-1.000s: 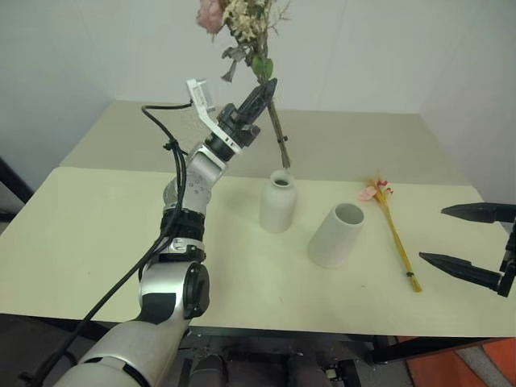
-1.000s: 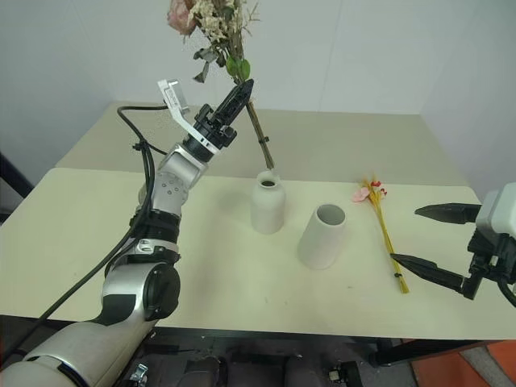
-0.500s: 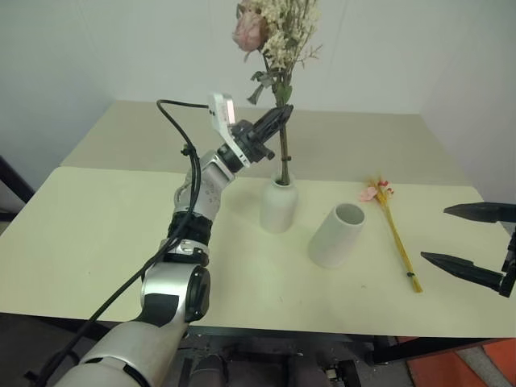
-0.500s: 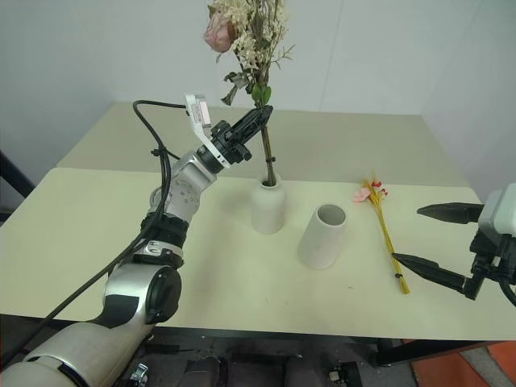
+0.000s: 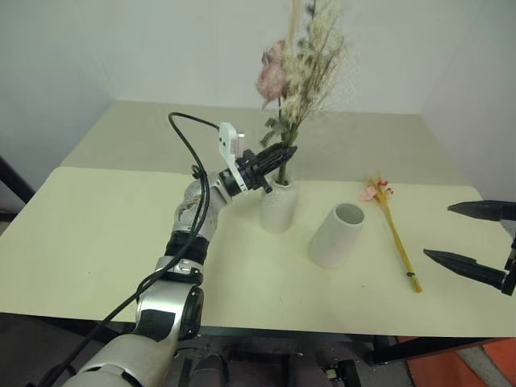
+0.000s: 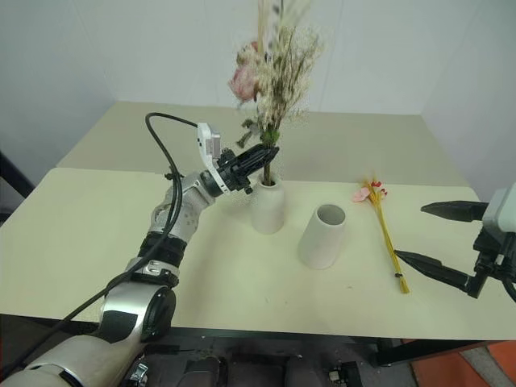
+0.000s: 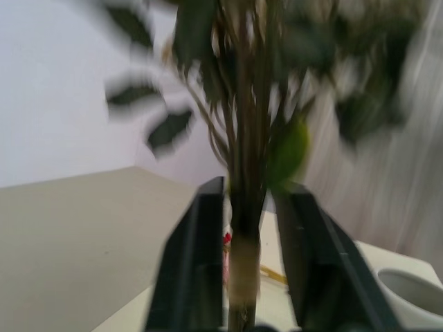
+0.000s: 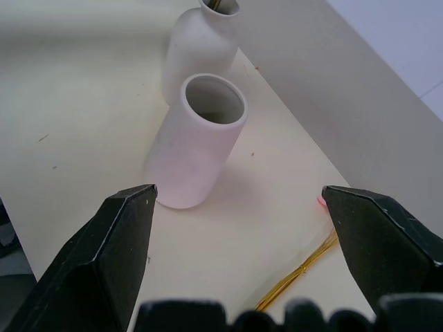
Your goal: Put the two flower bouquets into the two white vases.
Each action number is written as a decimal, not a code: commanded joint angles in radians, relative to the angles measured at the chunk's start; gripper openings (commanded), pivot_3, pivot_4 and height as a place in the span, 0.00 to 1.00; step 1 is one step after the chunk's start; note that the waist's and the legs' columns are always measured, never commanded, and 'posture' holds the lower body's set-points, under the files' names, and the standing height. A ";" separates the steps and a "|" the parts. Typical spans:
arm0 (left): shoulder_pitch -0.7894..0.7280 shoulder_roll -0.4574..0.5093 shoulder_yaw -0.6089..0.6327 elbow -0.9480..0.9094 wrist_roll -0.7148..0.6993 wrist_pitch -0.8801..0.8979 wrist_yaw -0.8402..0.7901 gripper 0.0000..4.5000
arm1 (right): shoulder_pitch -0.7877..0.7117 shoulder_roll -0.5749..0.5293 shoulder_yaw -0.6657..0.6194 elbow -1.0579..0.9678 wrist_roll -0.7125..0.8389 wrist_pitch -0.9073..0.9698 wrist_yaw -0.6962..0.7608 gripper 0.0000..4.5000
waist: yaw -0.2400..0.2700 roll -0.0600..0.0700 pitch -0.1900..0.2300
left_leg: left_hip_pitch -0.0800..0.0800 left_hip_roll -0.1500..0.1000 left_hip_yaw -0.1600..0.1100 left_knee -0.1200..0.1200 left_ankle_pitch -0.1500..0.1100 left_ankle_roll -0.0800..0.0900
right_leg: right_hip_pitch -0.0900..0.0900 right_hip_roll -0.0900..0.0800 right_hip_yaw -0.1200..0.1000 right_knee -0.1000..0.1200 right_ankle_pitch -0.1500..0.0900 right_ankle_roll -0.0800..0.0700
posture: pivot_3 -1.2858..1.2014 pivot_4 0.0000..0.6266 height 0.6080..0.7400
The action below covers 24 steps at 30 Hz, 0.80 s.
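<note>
The bushy bouquet [image 5: 300, 76] with its pink rose stands upright with its brown stems [image 7: 243, 235] down in the narrow-necked white vase [image 5: 278, 206]. My left gripper [image 5: 280, 153] sits just above that vase's neck. Its fingers [image 7: 199, 263] flank the stems with a small gap on each side, so it is open. The wide-mouthed white vase [image 5: 336, 235] leans beside it, empty. The slim yellow-stalked bouquet [image 5: 393, 230] lies flat on the table further right. My right gripper [image 5: 476, 239] hovers open near the table's right front, apart from the stalks [image 8: 297, 277] and facing the wide vase [image 8: 197, 145].
Everything stands on a cream table [image 5: 89, 242] whose front edge runs close below the arms. A second table [image 5: 363, 141] of a darker grey-beige adjoins it behind, against a white wall. The left arm's black cable [image 5: 193, 161] loops above the table.
My left gripper came down and tilted the bushy bouquet upright, sinking its stems into the narrow-necked vase. Its fingers have parted from the stems. The right gripper has not moved.
</note>
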 commanded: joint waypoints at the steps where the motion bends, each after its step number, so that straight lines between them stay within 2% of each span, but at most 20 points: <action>1: 0.007 0.039 -0.028 -0.125 0.018 0.053 0.014 0.52 | -0.015 -0.011 -0.003 0.011 -0.007 -0.030 -0.003 1.00 | -0.001 0.000 0.000 | 0.000 0.000 0.000 0.000 0.000 0.000 | 0.000 0.000 0.000 0.000 0.000 0.000 | 0.52 0.24 1.00; 3: 0.017 0.073 -0.043 -0.178 0.020 0.125 0.026 0.67 | -0.017 -0.012 -0.001 0.016 -0.008 -0.034 -0.001 1.00 | -0.002 0.000 0.000 | 0.000 0.000 0.000 0.000 0.000 0.000 | 0.000 0.000 0.000 0.000 0.000 0.000 | 0.52 0.24 1.00; 6: 0.061 0.189 -0.075 -0.297 0.027 0.266 0.004 0.86 | -0.014 -0.014 0.000 0.022 -0.012 -0.040 0.003 1.00 | -0.008 0.000 0.000 | 0.000 0.000 0.000 0.000 0.000 0.000 | 0.000 0.000 0.000 0.001 0.000 0.000 | 0.52 0.24 1.00; 10: 0.120 0.330 -0.061 -0.468 -0.055 0.431 -0.068 0.86 | -0.013 -0.019 0.008 0.033 -0.020 -0.046 0.006 1.00 | -0.016 0.001 0.000 | 0.001 0.001 0.000 0.000 0.000 0.000 | 0.000 0.001 0.000 0.002 0.000 0.000 | 0.52 0.24 1.00; 14: 0.202 0.595 -0.051 -0.655 -0.066 0.518 -0.187 0.86 | -0.068 -0.055 0.106 0.083 -0.037 -0.006 -0.059 1.00 | -0.034 0.001 0.000 | 0.001 0.002 0.000 -0.001 0.000 0.000 | -0.001 0.001 0.000 0.002 -0.001 -0.001 | 0.52 0.24 1.00; 16: 0.252 0.704 -0.028 -0.709 -0.086 0.512 -0.254 0.86 | -0.133 -0.080 0.205 0.119 -0.053 0.021 -0.115 1.00 | -0.039 0.001 -0.001 | 0.002 0.003 0.001 -0.001 0.000 0.000 | -0.001 0.001 0.000 0.003 -0.001 -0.003 | 0.52 0.24 1.00; 19: 0.349 0.822 0.038 -0.776 -0.141 0.481 -0.374 0.86 | -0.290 -0.115 0.423 0.201 -0.097 0.108 -0.225 1.00 | -0.041 0.002 -0.001 | 0.004 0.003 0.002 -0.002 0.000 0.000 | -0.001 0.000 0.000 0.003 -0.005 -0.010 | 0.52 0.24 1.00; 22: 0.426 0.863 0.095 -0.815 -0.172 0.485 -0.378 0.86 | -0.470 -0.115 0.655 0.315 -0.178 0.175 -0.284 1.00 | -0.042 0.002 -0.001 | 0.004 0.004 0.003 -0.002 0.000 0.000 | -0.001 0.000 -0.001 0.003 -0.005 -0.012 | 0.52 0.24 1.00; 24: 0.475 0.867 0.122 -0.840 -0.172 0.478 -0.356 0.86 | -0.596 -0.072 0.773 0.420 -0.231 0.199 -0.307 1.00 | -0.035 0.002 -0.001 | 0.003 0.005 0.003 -0.002 0.000 0.000 | -0.002 0.000 -0.001 0.003 -0.006 -0.013 | 0.52 0.24 1.00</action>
